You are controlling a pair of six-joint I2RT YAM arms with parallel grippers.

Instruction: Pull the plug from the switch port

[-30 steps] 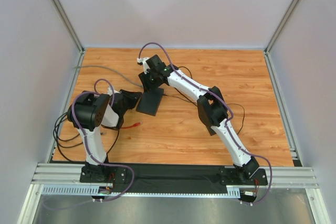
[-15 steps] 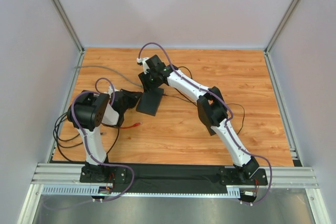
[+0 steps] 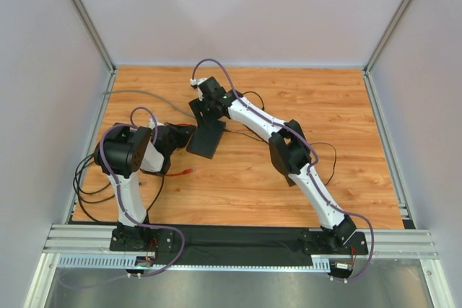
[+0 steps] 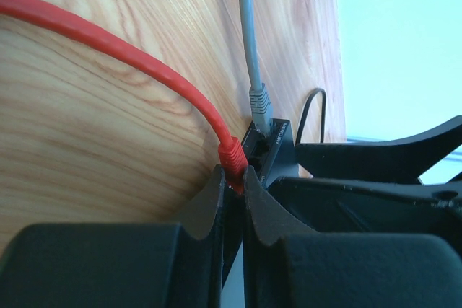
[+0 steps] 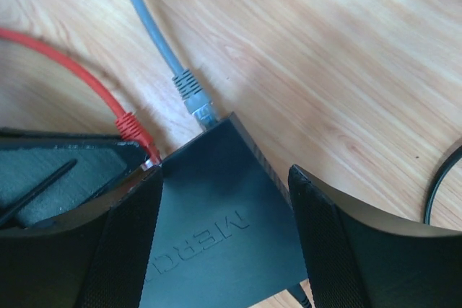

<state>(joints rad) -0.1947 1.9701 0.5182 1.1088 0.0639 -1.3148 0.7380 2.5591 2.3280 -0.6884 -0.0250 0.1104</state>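
One switch [image 5: 216, 214], red plug [image 5: 132, 128], grey plug [image 5: 190, 91]

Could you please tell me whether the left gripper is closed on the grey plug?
No, the left gripper pinches the red plug at the switch, while the grey plug beside it is untouched.

Wooden tabletop [image 3: 346, 106], pale walls [image 3: 253, 5], aluminium rails [image 3: 72, 239].
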